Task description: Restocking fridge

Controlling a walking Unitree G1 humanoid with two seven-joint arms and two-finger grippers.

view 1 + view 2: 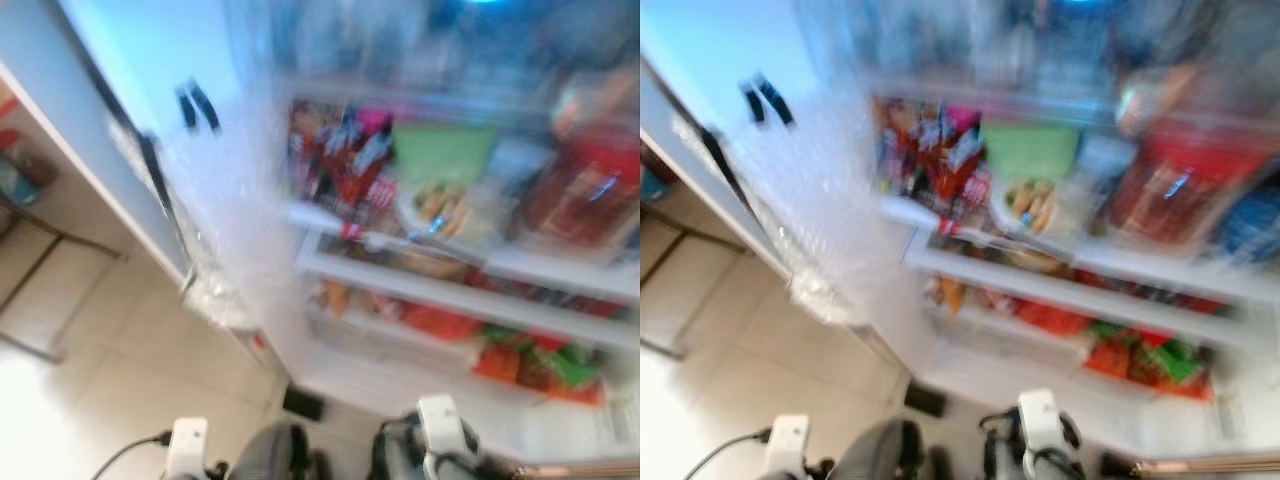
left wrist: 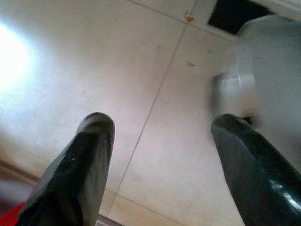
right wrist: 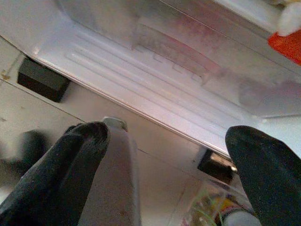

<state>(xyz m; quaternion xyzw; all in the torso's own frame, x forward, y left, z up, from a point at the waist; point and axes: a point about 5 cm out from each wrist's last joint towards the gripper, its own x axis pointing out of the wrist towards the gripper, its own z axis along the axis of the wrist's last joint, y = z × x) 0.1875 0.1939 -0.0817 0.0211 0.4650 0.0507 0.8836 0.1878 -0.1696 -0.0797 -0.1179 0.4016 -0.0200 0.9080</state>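
Observation:
The fridge stands open before me, blurred. Its white door [image 1: 160,90] swings out to the left. On the middle shelf [image 1: 430,268] stand red snack packets [image 1: 350,165], a green pack [image 1: 445,150], a plate of food [image 1: 440,205] and a big red container [image 1: 585,190]. Orange and green packs [image 1: 530,365] lie lower down. My left gripper [image 2: 162,125] hangs open over the pale floor tiles. My right gripper [image 3: 169,136] is open too, low by the fridge's bottom ledge [image 3: 155,89], nothing between its fingers. A grey rounded shape [image 3: 117,183] sits beside one finger; I cannot tell what it is.
A small table with thin dark legs [image 1: 40,235] stands at the far left on the tile floor [image 1: 120,380]. The door's lower edge [image 1: 215,300] juts out over the floor. A black foot [image 1: 303,403] sits under the fridge front.

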